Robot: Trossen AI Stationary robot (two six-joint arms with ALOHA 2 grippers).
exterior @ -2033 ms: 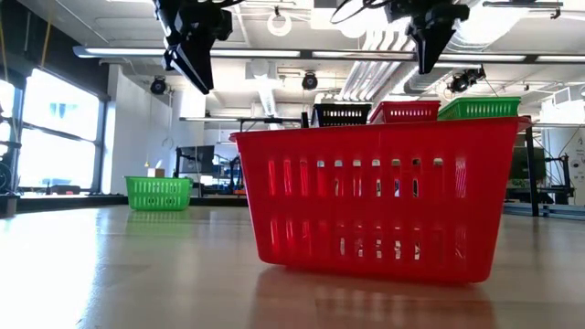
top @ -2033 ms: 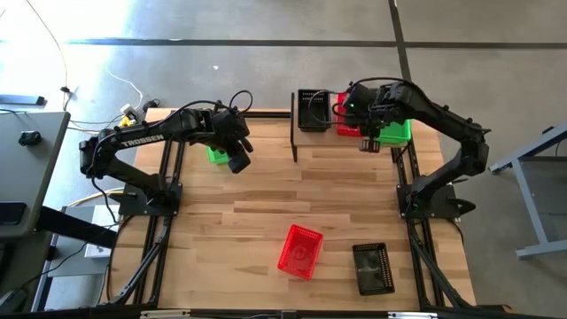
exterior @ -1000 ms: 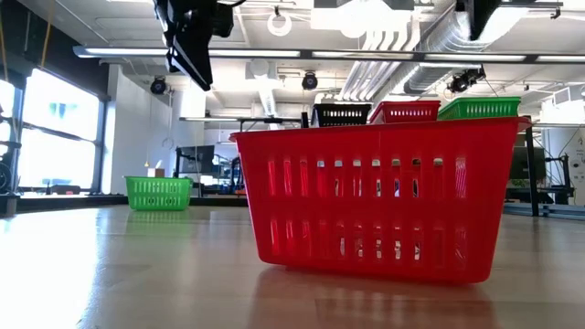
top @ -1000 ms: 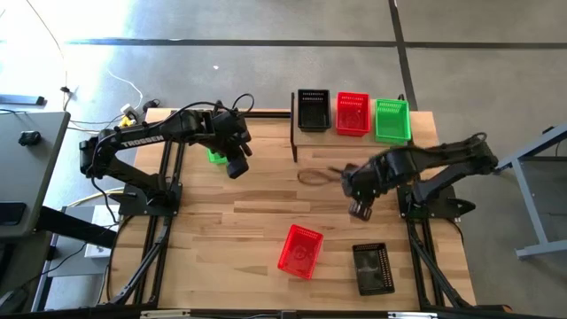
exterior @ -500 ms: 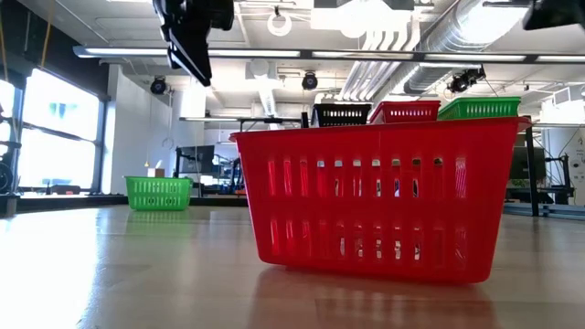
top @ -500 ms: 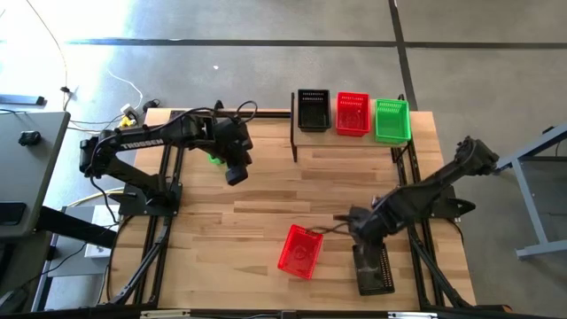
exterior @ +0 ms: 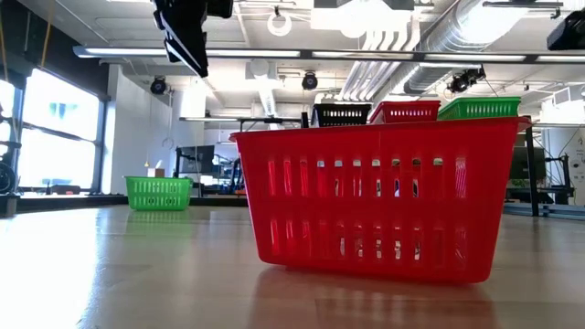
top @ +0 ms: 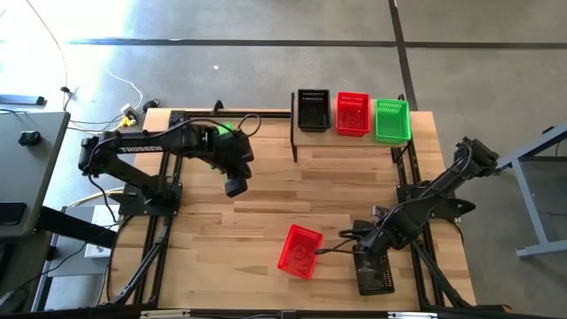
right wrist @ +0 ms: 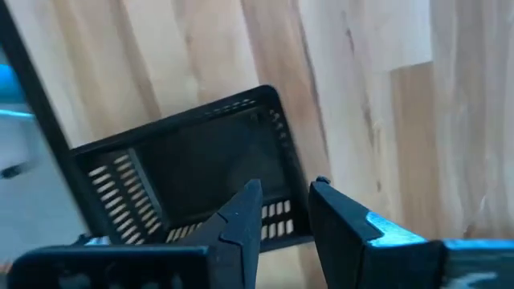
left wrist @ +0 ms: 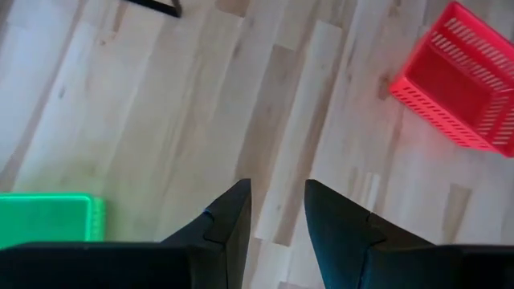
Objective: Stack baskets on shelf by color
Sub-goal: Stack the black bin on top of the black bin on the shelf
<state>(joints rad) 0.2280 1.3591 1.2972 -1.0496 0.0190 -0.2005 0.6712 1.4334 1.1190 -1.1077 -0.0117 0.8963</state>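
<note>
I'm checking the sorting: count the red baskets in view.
2: one red basket on the shelf between the black and green ones, and one loose on the table's near side. Stacked ones may be hidden.

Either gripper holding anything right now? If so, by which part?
Nothing is held. The left gripper hangs open above bare tabletop. The right gripper is open over the black perforated plastic basket near the table's front edge, with nothing between its fingers.

On the small raised light-wood shelf (top: 352, 135) at the worktop's (top: 266, 199) far edge, three perforated plastic baskets sit side by side: black (top: 313, 110), red (top: 353, 113), green (top: 392, 120). Near the front edge lie another red basket (top: 299, 251) and, to its right, another black basket (top: 373, 268).
</note>
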